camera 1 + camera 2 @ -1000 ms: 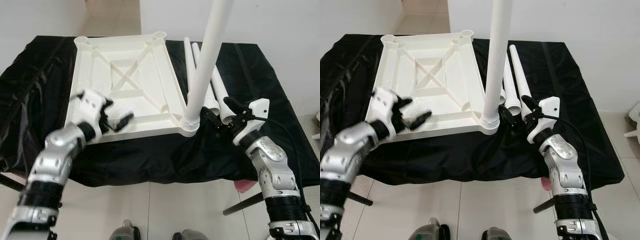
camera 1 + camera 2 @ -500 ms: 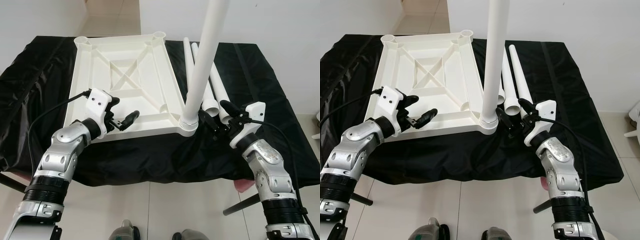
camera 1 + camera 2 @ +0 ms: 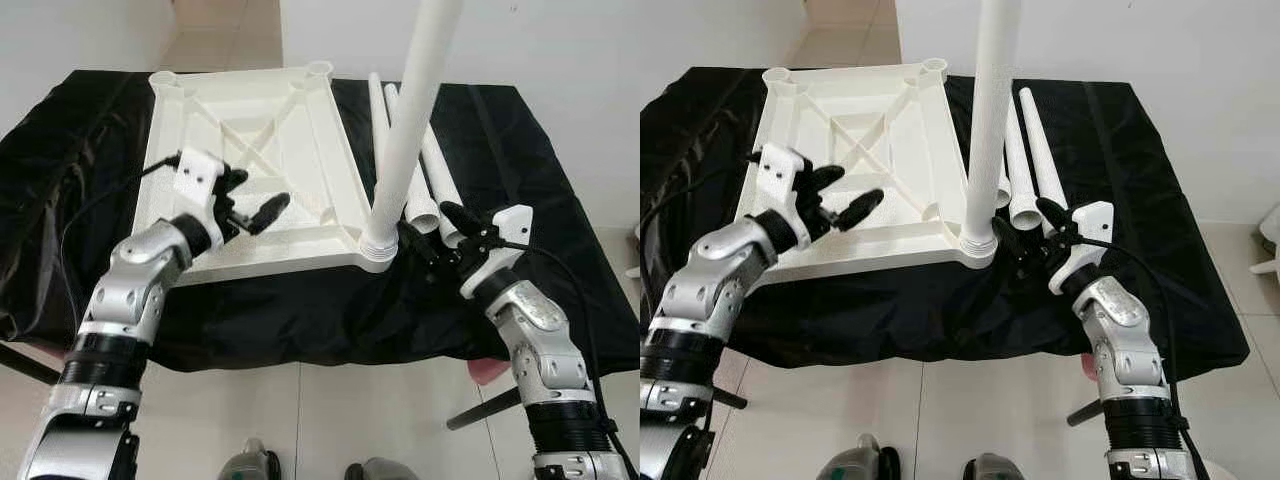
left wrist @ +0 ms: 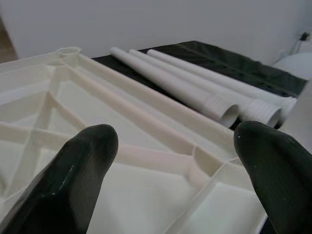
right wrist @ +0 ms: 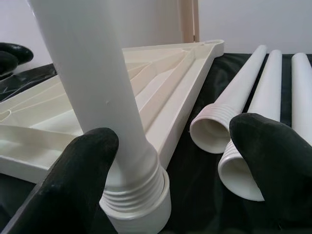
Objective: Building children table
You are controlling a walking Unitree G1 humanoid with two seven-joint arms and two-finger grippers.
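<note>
The white tabletop [image 3: 250,130] lies upside down on a black-draped table. One white leg [image 3: 405,130] stands upright, its threaded base [image 5: 134,195] in the tabletop's near right corner socket. Three loose legs [image 3: 432,185] lie on the cloth to the right, open threaded ends toward me. My left gripper [image 3: 255,195] is open and hovers over the tabletop's near left part with nothing between its fingers [image 4: 78,170]. My right gripper [image 3: 432,228] is open just right of the upright leg's base, its fingers [image 5: 83,175] apart from the leg.
Black cloth [image 3: 70,170] covers the whole work table and hangs over its front edge. A white wall stands behind and to the right. Tiled floor [image 3: 320,420] lies below, and my feet show at the bottom edge.
My left gripper has risen from the tabletop's front edge and moved farther in over the ribs, still open. The right gripper edged slightly toward the leg base, then held still.
</note>
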